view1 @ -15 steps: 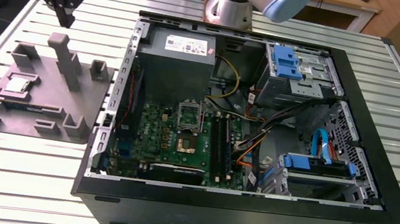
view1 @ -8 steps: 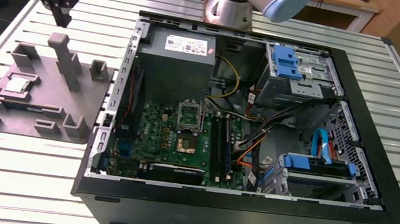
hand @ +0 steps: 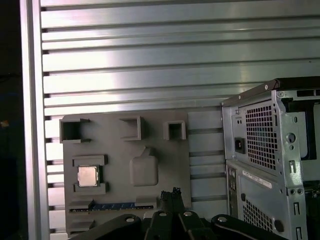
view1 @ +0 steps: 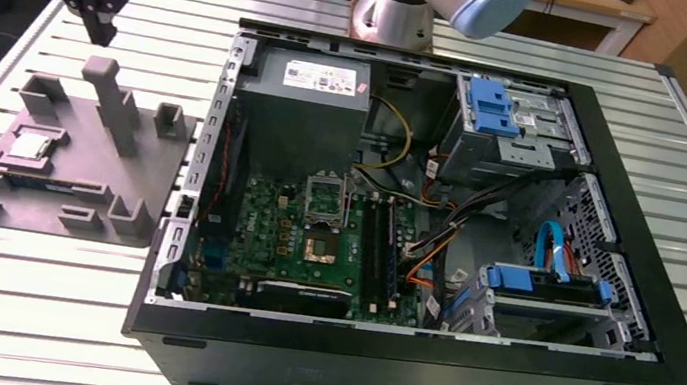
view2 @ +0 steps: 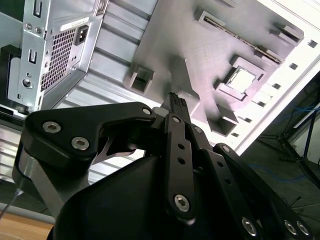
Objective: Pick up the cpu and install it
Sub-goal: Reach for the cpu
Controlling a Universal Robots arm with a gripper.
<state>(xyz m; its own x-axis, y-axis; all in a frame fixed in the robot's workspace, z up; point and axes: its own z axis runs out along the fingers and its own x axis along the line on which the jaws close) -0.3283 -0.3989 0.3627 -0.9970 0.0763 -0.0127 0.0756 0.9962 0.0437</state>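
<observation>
On the exterior view's left, the cpu [view1: 30, 145] lies flat in its recess in the grey holder [view1: 72, 205] on the worktop [view1: 32, 300], untouched. The jaws hang above the holder's far edge, well apart from the chip, their tips together and clasping nothing. To the right stands the open computer case [view1: 668, 329], its motherboard [view1: 265, 227] exposed; the socket [view1: 320, 243] there looks empty to us. We judge the task barely begun: the pick-up is not yet done, and the whole installation is left.

cpu [view1: 30, 144], small flat silvery square, pale-edged, lying level in a recess of the grey holder plate [view1: 84, 168]
</observation>
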